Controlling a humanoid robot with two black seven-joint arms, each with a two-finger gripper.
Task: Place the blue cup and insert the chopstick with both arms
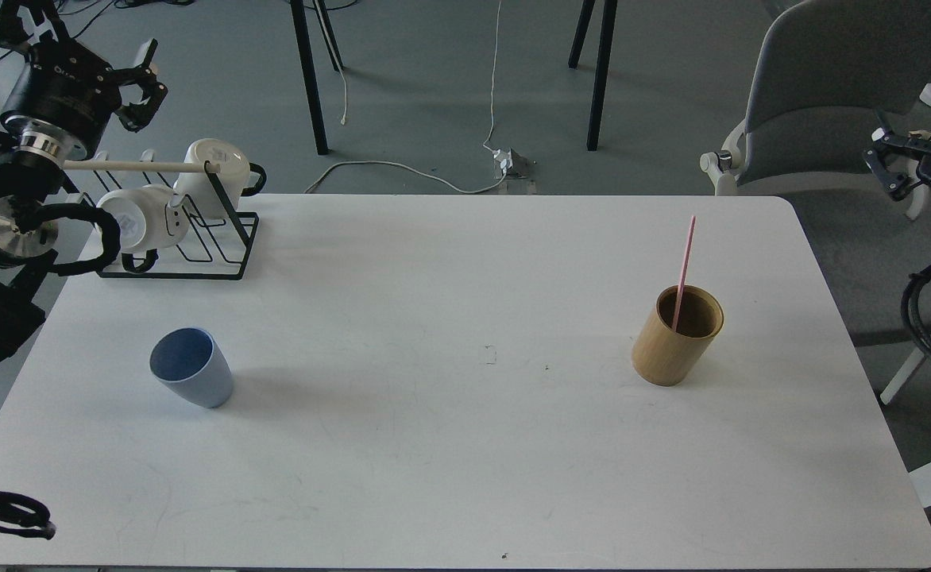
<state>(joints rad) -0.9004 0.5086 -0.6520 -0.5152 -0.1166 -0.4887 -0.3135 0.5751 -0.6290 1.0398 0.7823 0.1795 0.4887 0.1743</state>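
From my seat at the controls I see the white bench with the blue cup standing upright on its left part, open end up, its darker blue inside showing nothing in it. It stands alone, well apart from everything else. Far over on the right part of the bench stands the wooden holder, a tan cylinder, also upright. The chopstick is inside it, a thin pink stick with its lower end down in the holder and its upper end leaning up and slightly right, rising well above the rim.

At the far left corner sits the black wire rack, with a pale wooden rod across its top. Two white mugs hang on it, tipped on their sides.

My left claw is raised beyond the far left corner of the bench, above the rack, its fingers spread apart with nothing between them. My right claw is off the right side of the bench, near the grey chair; its fingers also stand apart, holding nothing. Neither claw is near the cup or the chopstick.
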